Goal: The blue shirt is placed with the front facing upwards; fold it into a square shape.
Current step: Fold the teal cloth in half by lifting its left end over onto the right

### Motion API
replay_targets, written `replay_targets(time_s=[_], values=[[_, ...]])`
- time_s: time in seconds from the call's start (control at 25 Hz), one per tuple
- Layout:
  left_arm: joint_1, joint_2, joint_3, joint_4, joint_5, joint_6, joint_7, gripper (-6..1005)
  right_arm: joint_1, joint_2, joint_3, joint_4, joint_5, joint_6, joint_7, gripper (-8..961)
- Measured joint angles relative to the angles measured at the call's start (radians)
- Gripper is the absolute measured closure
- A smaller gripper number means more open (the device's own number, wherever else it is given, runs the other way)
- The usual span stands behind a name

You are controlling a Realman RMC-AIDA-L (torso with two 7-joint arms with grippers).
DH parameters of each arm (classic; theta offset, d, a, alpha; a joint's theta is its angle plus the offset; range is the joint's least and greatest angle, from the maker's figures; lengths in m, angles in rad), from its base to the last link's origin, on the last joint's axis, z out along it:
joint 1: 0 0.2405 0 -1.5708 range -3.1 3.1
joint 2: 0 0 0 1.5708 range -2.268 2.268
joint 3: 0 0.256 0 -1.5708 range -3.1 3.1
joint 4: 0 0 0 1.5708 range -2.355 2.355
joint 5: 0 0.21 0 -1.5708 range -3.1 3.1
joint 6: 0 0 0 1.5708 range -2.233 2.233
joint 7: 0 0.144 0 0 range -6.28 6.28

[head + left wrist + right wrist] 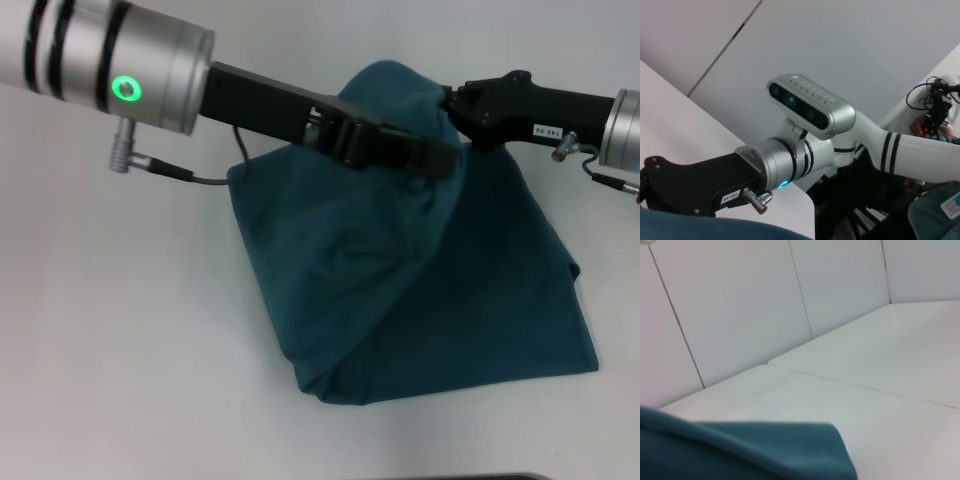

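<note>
The blue shirt [440,300] lies on the white table as a folded teal-blue bundle, plain side up, with no lettering showing. Its far edge is raised into a hump between the two grippers. My left gripper [440,158] reaches in from the left across the far part of the shirt and is shut on the fabric. My right gripper [452,108] comes in from the right, its tips buried in the raised fold, shut on it. The shirt's cloth also shows close up in the left wrist view [700,227] and in the right wrist view [740,450].
The white table [120,350] surrounds the shirt. A black cable [200,178] hangs from the left wrist just beside the shirt's far left corner. The left wrist view shows the right arm's wrist and camera [805,105]. White wall panels [740,305] stand behind the table.
</note>
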Motion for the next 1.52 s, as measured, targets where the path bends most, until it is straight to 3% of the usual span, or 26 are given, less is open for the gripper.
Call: replay_targets(time_s=[0.32, 0.64, 0.72, 0.88, 0.96, 1.2, 1.52], values=[[-0.018, -0.008, 0.020, 0.125, -0.029, -0.142, 0.030, 929, 0.008, 0.000, -0.001, -0.019, 0.000, 0.010, 0.003, 950], [0.016, -0.009, 0.032, 0.181, -0.092, -0.155, 0.117, 890, 0.002, -0.002, -0.002, -0.061, 0.000, 0.015, 0.051, 950], [0.035, -0.006, 0.032, 0.163, -0.094, -0.151, 0.117, 819, -0.002, -0.004, -0.002, -0.065, 0.000, 0.012, 0.054, 950], [0.099, -0.002, 0.022, 0.091, -0.117, -0.152, 0.114, 677, -0.011, -0.010, -0.005, -0.067, -0.002, -0.004, 0.079, 859], [0.135, -0.001, 0.022, 0.045, -0.124, -0.154, 0.111, 475, -0.021, -0.017, -0.015, -0.069, -0.005, -0.024, 0.109, 791], [0.233, 0.006, 0.008, -0.070, -0.126, -0.150, 0.104, 207, -0.077, -0.047, -0.073, -0.119, -0.008, -0.119, 0.261, 640], [0.321, 0.029, -0.017, -0.110, -0.123, -0.158, 0.110, 96, -0.147, -0.091, -0.152, -0.168, -0.015, -0.221, 0.455, 499]])
